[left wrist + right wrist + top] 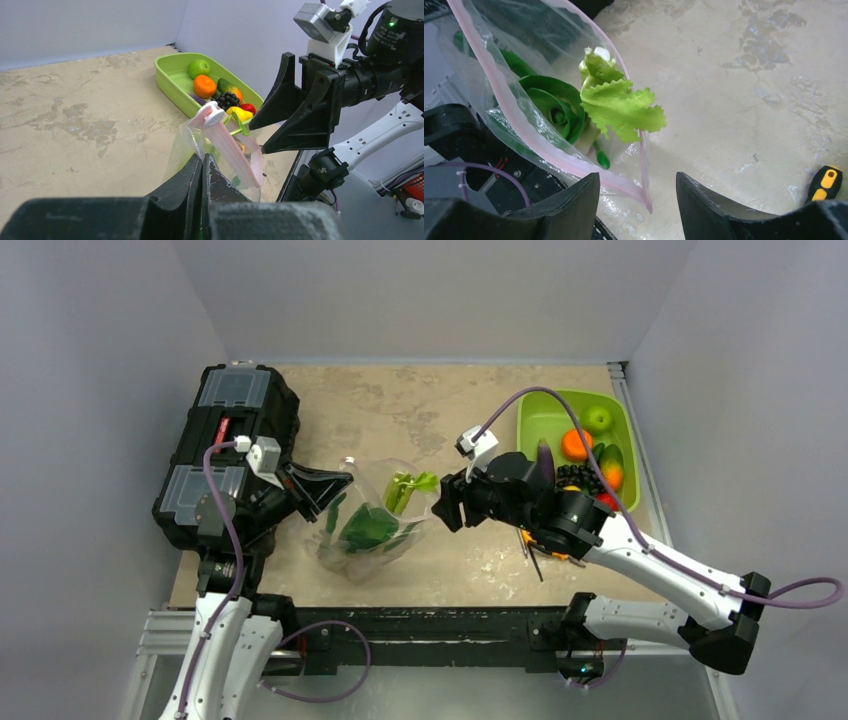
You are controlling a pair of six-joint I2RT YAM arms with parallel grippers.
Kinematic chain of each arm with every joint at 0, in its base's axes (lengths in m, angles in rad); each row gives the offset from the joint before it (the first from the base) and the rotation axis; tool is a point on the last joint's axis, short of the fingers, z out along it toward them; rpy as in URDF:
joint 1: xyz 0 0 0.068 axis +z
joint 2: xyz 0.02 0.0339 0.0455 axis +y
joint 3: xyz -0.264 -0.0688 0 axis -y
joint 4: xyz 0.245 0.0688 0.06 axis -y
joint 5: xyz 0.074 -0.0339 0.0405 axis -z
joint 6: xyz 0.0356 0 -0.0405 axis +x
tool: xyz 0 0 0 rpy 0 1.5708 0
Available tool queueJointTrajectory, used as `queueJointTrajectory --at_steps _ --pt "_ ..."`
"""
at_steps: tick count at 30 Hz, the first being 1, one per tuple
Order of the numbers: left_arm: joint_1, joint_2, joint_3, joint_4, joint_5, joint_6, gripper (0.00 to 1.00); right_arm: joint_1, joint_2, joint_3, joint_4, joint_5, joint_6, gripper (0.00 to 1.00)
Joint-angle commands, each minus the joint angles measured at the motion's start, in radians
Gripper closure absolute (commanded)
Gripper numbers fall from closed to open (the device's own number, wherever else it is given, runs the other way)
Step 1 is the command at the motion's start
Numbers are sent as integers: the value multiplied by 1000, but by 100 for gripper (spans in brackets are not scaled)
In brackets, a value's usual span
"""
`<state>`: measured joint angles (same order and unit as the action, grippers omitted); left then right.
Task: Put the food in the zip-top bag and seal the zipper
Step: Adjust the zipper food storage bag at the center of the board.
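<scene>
Much of the food is hard to read. Through the creased plastic of the zip-top bag (372, 530) we see the darker green (555, 107) only as a blurred rosette, and we cannot tell whether the white bit past the paler green (624, 106) is its stalk. The screwdriver (827, 183) is cut off at the picture's edge (only its yellow-and-black handle shows).

We count two greens, one bag, two tools, one lime-green bin (530, 415) and one black toolbox (225, 430).

The bag hangs over the counter (420, 410) just beside the toolbox, on its bin side. The zipper (524, 136) gapes, its mouth facing away from the toolbox. The paler green lies lengthwise along that line, its frilly tip crossing the pink strip and pointing away from the toolbox.

The left tool (204, 162), nearest the toolbox, is pinched closed on the bag's edge. The right tool (636, 177), beyond the bag from the toolbox, has its jaws apart and grips nothing.
</scene>
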<state>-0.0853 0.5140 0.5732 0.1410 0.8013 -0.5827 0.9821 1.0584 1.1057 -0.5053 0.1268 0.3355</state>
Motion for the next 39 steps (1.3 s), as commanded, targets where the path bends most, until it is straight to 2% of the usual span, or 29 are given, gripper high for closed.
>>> queueJointTrajectory --at_steps 1,9,12,15,20,24,27,31,32,33,37,39 --pt "4 -1 -9 31 -5 4 100 -2 4 -26 99 -28 -48 45" --pt "4 0 -3 33 -5 1 100 -2 96 -66 279 67 -127 65" --pt "4 -1 2 29 -7 -5 100 1 105 -66 323 145 -178 78" --pt "4 -7 5 35 -11 -21 100 0 92 -42 333 201 -196 100" --pt "4 -19 8 38 -83 -61 100 0 51 119 248 314 -275 100" --pt "4 -1 -32 129 -170 -145 100 -1 56 234 214 305 -344 100" --pt "4 56 -19 81 -257 -180 100 0 82 216 256 277 -377 100" --pt "4 113 22 -74 -278 -172 100 0 116 138 296 249 -346 100" --pt "4 114 34 -152 -298 -169 97 0 113 120 303 246 -342 100" --pt "4 113 49 -234 -321 -163 90 0 108 102 315 244 -326 100" --pt "5 89 120 -484 -331 -90 50 0 110 101 299 219 -299 100" --pt "4 52 158 -549 -333 -49 41 0 126 135 264 212 -282 100"
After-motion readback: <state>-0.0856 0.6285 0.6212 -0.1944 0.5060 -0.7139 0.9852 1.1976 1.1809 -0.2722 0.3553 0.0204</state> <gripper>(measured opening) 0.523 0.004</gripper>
